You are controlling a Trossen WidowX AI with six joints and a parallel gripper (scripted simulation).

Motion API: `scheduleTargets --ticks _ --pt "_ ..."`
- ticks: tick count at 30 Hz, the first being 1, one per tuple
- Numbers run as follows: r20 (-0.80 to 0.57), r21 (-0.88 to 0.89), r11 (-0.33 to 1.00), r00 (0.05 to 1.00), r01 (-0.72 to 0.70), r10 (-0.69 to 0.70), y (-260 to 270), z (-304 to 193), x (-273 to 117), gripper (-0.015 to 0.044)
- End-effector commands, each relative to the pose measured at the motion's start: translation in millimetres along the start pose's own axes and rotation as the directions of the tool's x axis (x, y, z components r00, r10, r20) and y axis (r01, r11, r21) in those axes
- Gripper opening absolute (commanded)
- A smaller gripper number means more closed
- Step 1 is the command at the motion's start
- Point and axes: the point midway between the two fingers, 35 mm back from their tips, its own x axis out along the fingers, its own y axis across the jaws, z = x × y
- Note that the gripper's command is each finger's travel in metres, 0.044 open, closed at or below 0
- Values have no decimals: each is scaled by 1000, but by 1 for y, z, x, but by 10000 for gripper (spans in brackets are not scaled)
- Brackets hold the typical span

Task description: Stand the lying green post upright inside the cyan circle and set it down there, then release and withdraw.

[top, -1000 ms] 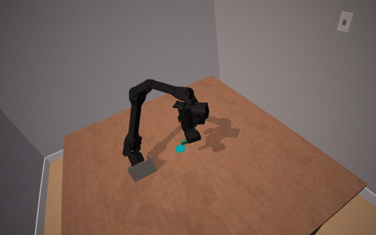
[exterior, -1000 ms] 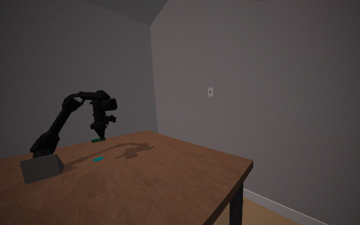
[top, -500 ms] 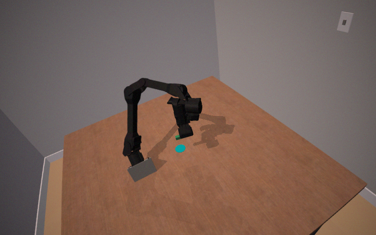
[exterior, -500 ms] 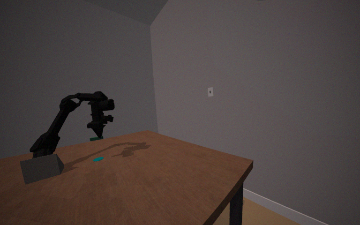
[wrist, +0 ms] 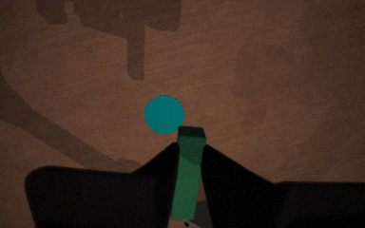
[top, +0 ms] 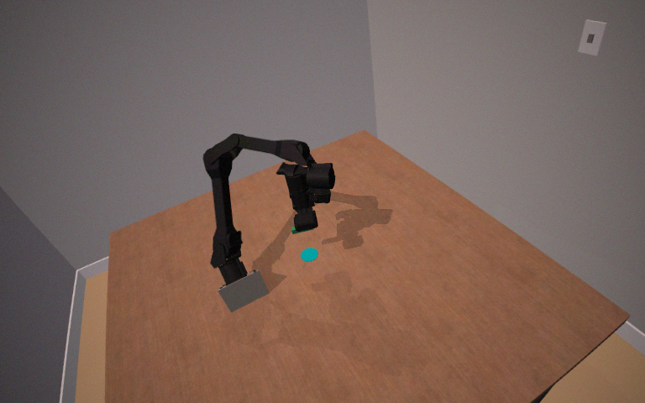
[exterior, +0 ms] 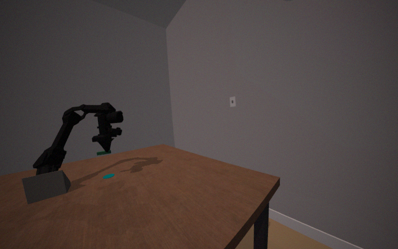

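My gripper (exterior: 107, 151) (wrist: 189, 149) is shut on the green post (exterior: 102, 153) (wrist: 188, 178) (top: 294, 230) near one end. The post lies about level, held above the table, and its longer part sticks out to one side of the fingers. In the top view the gripper's body hides most of the post. The cyan circle (top: 309, 254) (exterior: 109, 176) (wrist: 164, 114) is flat on the table with nothing on it. In the wrist view it shows just beyond the near end of the post, slightly to the left.
The wooden table (top: 427, 294) (exterior: 175, 199) carries the arm's grey base block (top: 243, 290) (exterior: 45, 187), to the left of the circle in the top and exterior views. Shadows of the arm fall on the table around the circle. Walls stand behind the table.
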Motion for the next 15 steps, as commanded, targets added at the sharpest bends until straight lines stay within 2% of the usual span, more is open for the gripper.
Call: scheduleTargets --ticks 1,15 --pt "-2 28 1000 1000 -8 8 10 -9 2 23" --pt "4 62 998 1000 8 -9 25 -26 5 23"
